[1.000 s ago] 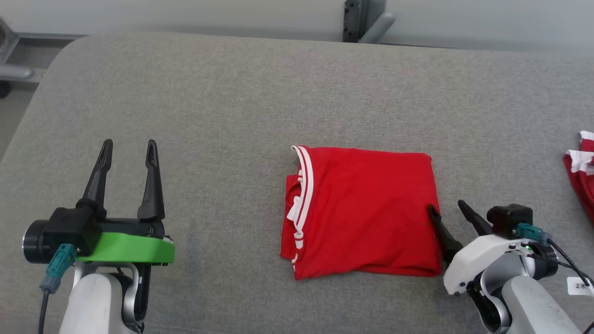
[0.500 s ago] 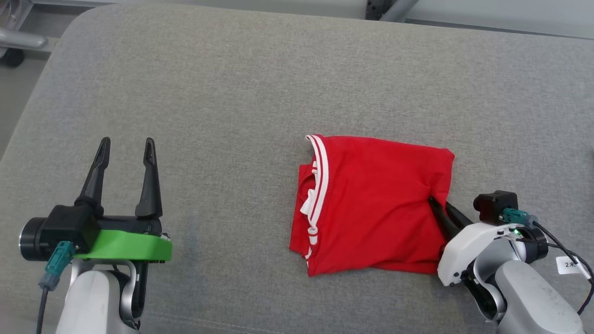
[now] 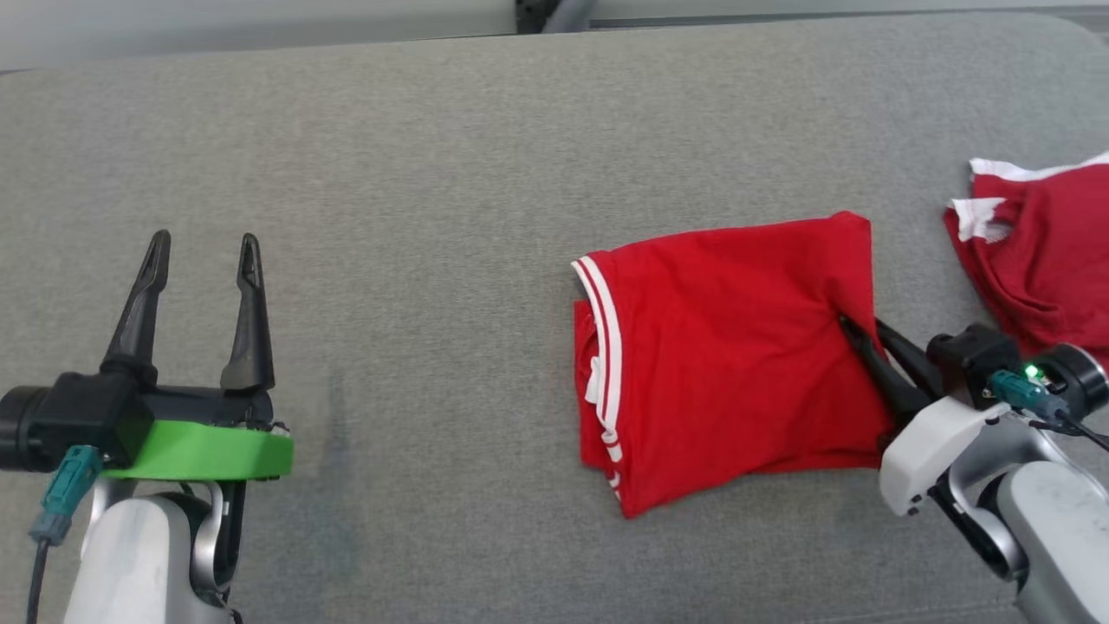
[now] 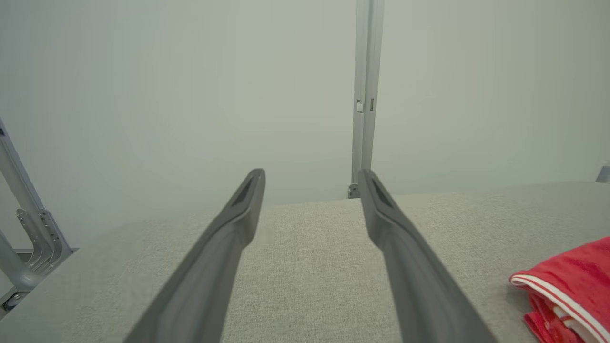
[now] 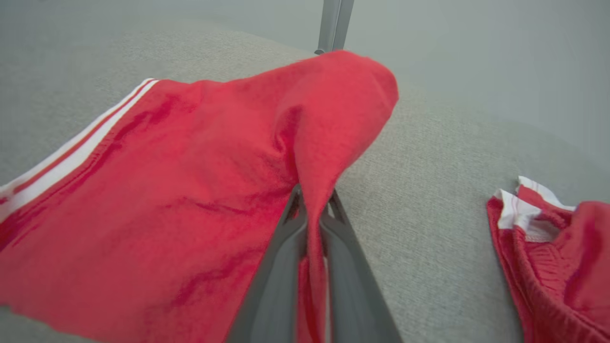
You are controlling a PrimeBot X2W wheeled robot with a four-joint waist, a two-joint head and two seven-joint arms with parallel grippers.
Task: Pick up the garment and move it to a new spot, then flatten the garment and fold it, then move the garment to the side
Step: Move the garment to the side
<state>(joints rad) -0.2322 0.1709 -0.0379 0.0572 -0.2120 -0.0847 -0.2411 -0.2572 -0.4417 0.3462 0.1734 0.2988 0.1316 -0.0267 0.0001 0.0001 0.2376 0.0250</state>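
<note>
right gripper (image 3: 862, 329) now clamps the right edge of the folded red garment (image 3: 728, 364), having stood open beside it a second ago; cloth puckers and skews centre-right on the grey pad (image 3: 433, 173), so the move aside looks underway; left gripper (image 3: 205, 243) idles wide open.
</note>
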